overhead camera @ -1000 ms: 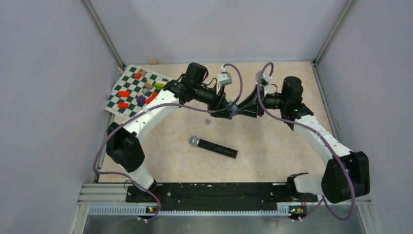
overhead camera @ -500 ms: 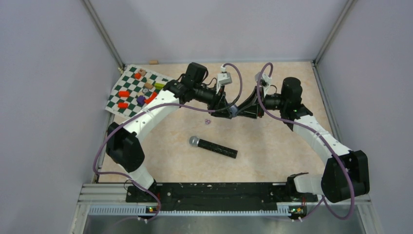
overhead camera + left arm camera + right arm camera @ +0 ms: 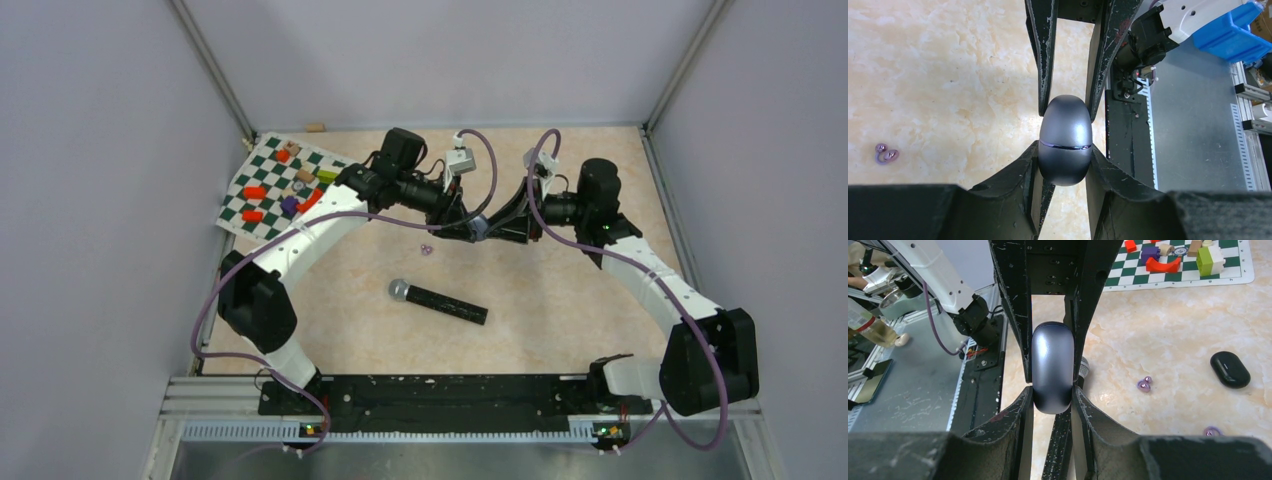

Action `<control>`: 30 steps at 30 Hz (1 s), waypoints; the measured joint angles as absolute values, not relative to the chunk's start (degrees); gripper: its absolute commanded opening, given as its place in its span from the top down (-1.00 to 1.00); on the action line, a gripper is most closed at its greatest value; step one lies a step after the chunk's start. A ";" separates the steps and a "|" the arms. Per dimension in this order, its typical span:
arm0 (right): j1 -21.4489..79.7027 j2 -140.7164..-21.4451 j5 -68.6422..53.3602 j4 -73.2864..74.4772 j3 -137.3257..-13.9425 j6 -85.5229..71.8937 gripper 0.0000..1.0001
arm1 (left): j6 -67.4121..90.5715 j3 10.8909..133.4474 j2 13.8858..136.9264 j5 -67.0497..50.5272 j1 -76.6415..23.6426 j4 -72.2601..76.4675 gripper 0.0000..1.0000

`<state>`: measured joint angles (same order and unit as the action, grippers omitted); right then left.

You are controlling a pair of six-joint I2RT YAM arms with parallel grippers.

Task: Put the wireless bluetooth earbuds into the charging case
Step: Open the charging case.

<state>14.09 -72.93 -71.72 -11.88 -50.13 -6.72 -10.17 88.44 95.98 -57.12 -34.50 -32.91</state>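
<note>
Left and right jaws pinch the grey charging case (image 3: 1065, 140); purple earbuds (image 3: 891, 155) lie nearby.

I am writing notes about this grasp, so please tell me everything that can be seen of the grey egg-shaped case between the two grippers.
The charging case is a small egg-shaped shell, dark grey with a glossy, metallic-looking finish. A thin seam runs around it, and the lid looks closed. It is over the far middle of the table, pinched from opposite ends: the left gripper clamps one end, the right gripper the other. Nothing else visibly touches it.
</note>
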 measured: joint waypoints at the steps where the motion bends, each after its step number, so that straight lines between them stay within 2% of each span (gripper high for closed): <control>1: 14.09 -72.93 -71.75 -11.94 -50.13 -6.70 0.54 | -10.17 88.44 95.98 -57.12 -34.48 -32.88 0.66; 5: 14.09 -72.93 -71.72 -11.99 -50.13 -6.79 0.25 | -10.37 88.42 95.98 -57.14 -34.48 -32.86 0.83; 8: 14.09 -72.93 -71.48 -11.99 -50.13 -7.07 0.13 | -10.87 88.36 95.98 -57.43 -34.48 -32.93 1.00; 9: 14.09 -72.93 -71.24 -11.94 -50.13 -7.07 0.11 | -11.07 88.33 95.98 -57.56 -34.48 -32.95 1.00; 30: 9.96 -72.05 -63.81 -10.70 -50.13 -5.98 -0.01 | -13.63 87.50 95.98 -57.63 -34.02 -33.45 1.00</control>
